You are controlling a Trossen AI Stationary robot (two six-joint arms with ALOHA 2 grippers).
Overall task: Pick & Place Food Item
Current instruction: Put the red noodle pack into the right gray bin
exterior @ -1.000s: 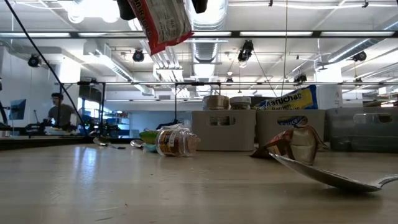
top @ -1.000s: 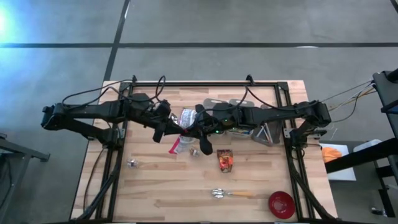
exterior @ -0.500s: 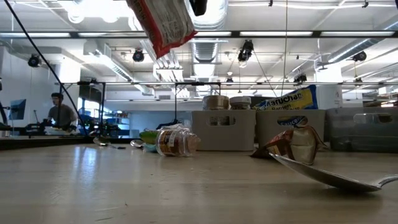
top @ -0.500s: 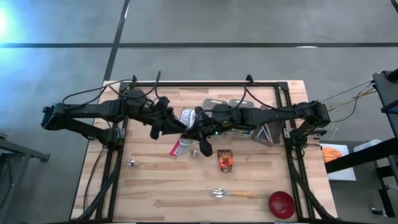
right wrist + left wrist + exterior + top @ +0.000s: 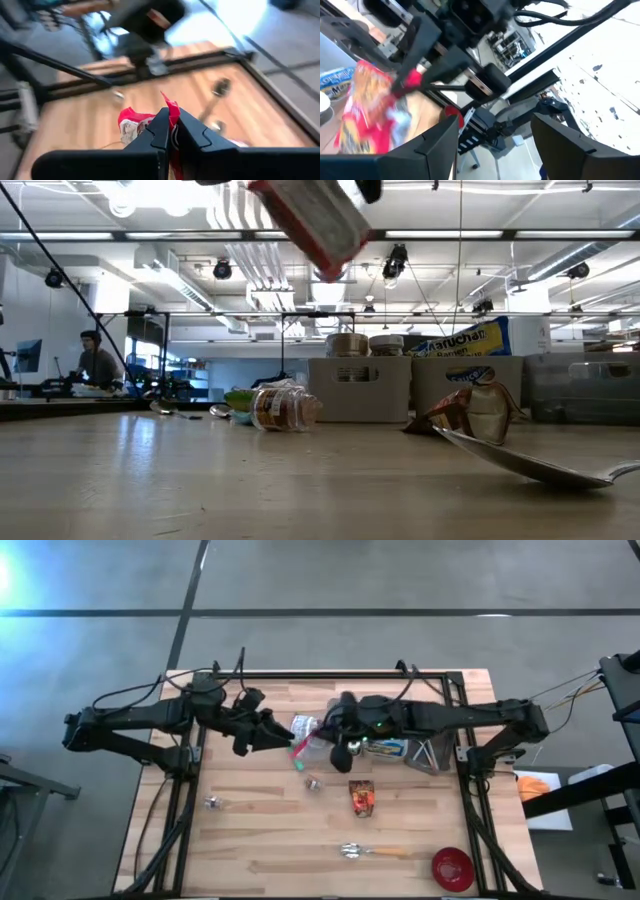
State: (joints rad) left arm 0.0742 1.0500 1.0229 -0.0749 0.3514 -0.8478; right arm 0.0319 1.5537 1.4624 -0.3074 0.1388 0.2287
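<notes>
Reading "Maruchan": packet in a bin

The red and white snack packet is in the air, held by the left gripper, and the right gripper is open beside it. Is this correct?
No, the sides are swapped. The right wrist view shows the right gripper shut on the snack packet, and the left wrist view shows the left gripper open beside it. The packet does hang in the air.

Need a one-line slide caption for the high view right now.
Right hand shut on the red-and-white snack packet above the wooden table; left hand, open, sits beside it.
</notes>
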